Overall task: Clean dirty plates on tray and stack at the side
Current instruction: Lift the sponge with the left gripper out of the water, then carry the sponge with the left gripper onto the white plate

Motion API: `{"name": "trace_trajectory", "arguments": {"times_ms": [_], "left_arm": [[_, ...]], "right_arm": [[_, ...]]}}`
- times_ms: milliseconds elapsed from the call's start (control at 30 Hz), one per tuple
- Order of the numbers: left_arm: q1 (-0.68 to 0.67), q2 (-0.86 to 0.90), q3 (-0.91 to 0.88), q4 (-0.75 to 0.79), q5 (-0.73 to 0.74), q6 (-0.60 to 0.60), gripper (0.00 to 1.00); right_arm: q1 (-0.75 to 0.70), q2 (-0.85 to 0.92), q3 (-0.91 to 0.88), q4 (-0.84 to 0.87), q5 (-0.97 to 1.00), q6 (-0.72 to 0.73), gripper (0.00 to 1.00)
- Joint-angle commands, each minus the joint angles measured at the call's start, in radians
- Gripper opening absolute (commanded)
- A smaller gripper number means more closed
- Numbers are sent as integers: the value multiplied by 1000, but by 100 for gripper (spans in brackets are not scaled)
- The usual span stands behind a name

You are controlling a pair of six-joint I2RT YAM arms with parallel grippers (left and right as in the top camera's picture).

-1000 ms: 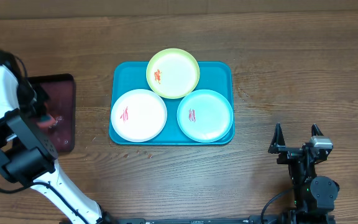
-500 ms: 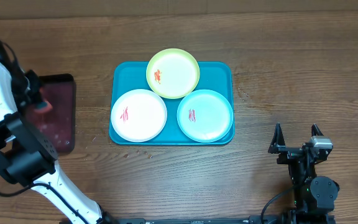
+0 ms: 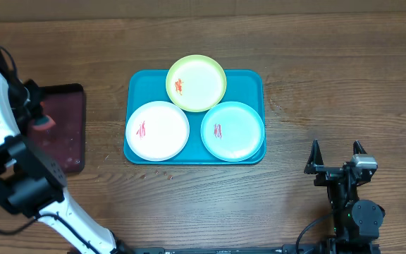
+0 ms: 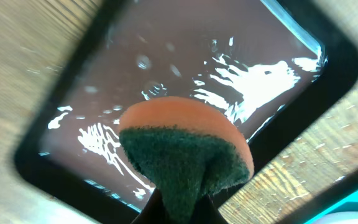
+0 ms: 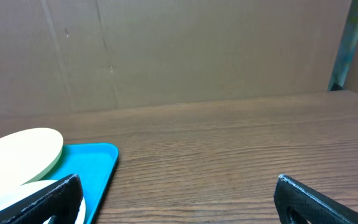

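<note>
Left fingers point(image 3: 39, 120) are clamping the sponge point(image 4: 185, 155) above the dark wet tray point(image 3: 69, 106). The white plate point(image 3: 157, 130), round and flat, is lying to their right on the blue tray point(image 3: 138, 81), whose long side is running left-right. Right fingers point(image 3: 336, 149) are sitting spread apart beyond it.

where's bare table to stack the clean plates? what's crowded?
Widest bare wood: right of the blue tray, beyond the right tool. Narrower strip between blue tray and maroon tray. Crowded: three plates fill the blue tray; the left tool, holding the sponge, hangs over the maroon tray.
</note>
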Motion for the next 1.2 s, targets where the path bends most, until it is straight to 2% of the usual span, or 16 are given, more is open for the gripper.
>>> {"name": "trace_trajectory", "arguments": {"times_ms": [0,133,267,367,467,600,733,867,967,1100,1167], "left_arm": [[-13,-71,-3,3,-145,-47,4],[-7,-60,-198,108,-163,-104,4],[-9,-60,-281,148,-117,-40,4],[-9,-66,-220,85,-117,-41,4],[-9,-78,-79,-32,-87,-78,4],[-23,-109,132,-172,205,-47,4],[-55,-171,193,-198,332,-14,4],[-128,-192,190,-248,351,-8,4],[-217,-189,141,-251,351,47,4],[-364,-189,-2,-217,341,92,4],[-446,-189,-121,-141,319,84,4]], "right_arm": [[-3,-10,-10,5,6,8,100],[-3,-10,-10,5,6,8,100],[-3,-10,-10,5,6,8,100],[-3,-10,-10,5,6,8,100],[-3,-10,-10,5,6,8,100],[-3,-10,-10,5,6,8,100],[-3,-10,-10,5,6,8,100],[-3,-10,-10,5,6,8,100],[-3,-10,-10,5,6,8,100],[-3,-10,-10,5,6,8,100],[-3,-10,-10,5,6,8,100]]}}
